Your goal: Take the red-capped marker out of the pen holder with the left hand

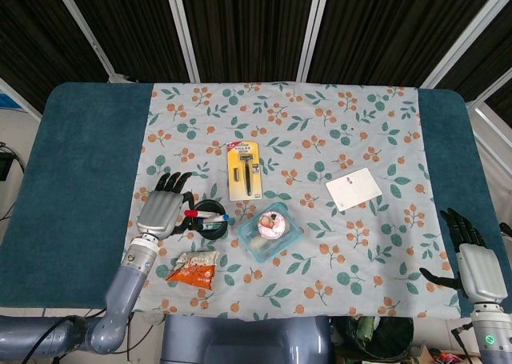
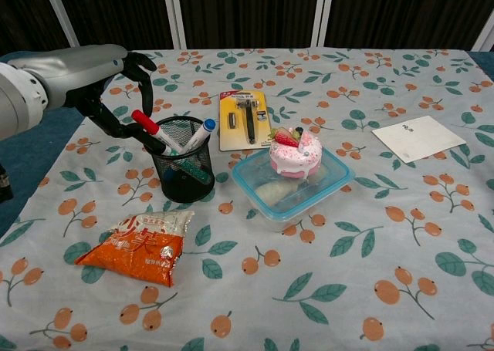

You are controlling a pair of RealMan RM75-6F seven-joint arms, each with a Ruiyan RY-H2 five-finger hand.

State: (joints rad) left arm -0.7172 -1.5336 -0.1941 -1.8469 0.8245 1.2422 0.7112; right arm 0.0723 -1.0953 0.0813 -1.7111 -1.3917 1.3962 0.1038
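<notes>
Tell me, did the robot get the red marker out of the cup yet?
Not yet. The red-capped marker still stands in the black pen holder, next to a blue-capped one. The left hand has reached it, fingers spread around the red cap, but no firm grip shows. Gripping and lifting it out are left. The right hand rests far away.

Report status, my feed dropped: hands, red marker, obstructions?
Left hand open beside red-capped marker, not gripping. Marker in pen holder. Right hand open, far. Blue-capped marker alongside.
</notes>
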